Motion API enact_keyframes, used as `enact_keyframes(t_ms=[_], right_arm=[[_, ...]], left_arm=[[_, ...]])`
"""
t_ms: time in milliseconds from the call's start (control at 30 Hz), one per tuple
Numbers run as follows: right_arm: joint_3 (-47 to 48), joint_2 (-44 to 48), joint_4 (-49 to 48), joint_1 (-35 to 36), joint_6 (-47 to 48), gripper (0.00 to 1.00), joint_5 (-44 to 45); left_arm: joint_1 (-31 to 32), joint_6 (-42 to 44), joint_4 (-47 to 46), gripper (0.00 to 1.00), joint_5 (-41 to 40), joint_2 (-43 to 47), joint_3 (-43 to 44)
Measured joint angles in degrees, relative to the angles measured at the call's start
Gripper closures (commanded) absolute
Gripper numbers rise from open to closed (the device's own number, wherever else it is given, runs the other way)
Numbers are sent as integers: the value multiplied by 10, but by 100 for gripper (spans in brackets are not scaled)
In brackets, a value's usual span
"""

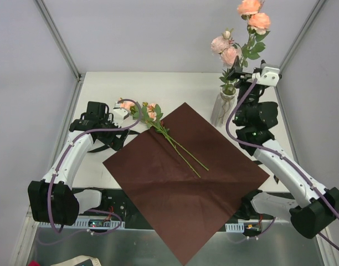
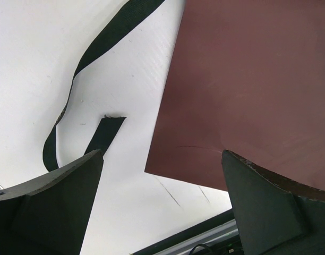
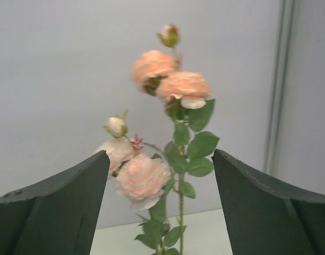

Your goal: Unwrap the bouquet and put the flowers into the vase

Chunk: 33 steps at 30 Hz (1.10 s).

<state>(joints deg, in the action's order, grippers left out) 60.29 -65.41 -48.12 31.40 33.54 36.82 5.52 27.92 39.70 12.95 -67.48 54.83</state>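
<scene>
Dark red paper (image 1: pixel 186 183) is spread flat on the desk (image 1: pixel 131 88). Two loose flowers (image 1: pixel 175 145) are seen lying across it. They are judged light, thin-stemmed and springy, with easily crushed blooms, so are best taken mid-stem. Their blooms are just beside the left tool (image 2: pixel 161 154) — spread wide, empty. Other flowers (image 3: pixel 144 178) are stood in the vase (image 1: pixel 221 108), framed untouched between the parted fingers of the right tool (image 3: pixel 160 153).

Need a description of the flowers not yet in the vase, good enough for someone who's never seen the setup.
Find the dark red paper spread as a diamond in the centre. Across its upper-left edge lie the loose flowers, thin green stems on the sheet, pink-peach blooms just off it. Unlike the upright flowers in the vase at far right, these lie flat.
</scene>
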Motion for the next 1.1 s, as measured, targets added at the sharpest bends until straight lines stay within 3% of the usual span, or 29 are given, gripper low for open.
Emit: enact_keyframes(t_ms=[133,267,467,633,867,1100], right_arm=[[10,20,52,59,-6,25,-34],[35,-5,171,95,-25,25,-142],[139,-158,399,102,-33,28,-332],[205,-306,554,104,-33,34,-440],[216,-410,639,104,-39,40,-508],[246,-457,640,113,-51,45,-537]], left_arm=[[-1,-3,0,3,0,0,1],[-8,-10,0,1,0,0,5],[-33,-20,0,1,0,-1,14],[-45,-23,0,1,0,-9,16],[-45,-22,0,1,1,-9,16],[-45,-22,0,1,5,-14,16]])
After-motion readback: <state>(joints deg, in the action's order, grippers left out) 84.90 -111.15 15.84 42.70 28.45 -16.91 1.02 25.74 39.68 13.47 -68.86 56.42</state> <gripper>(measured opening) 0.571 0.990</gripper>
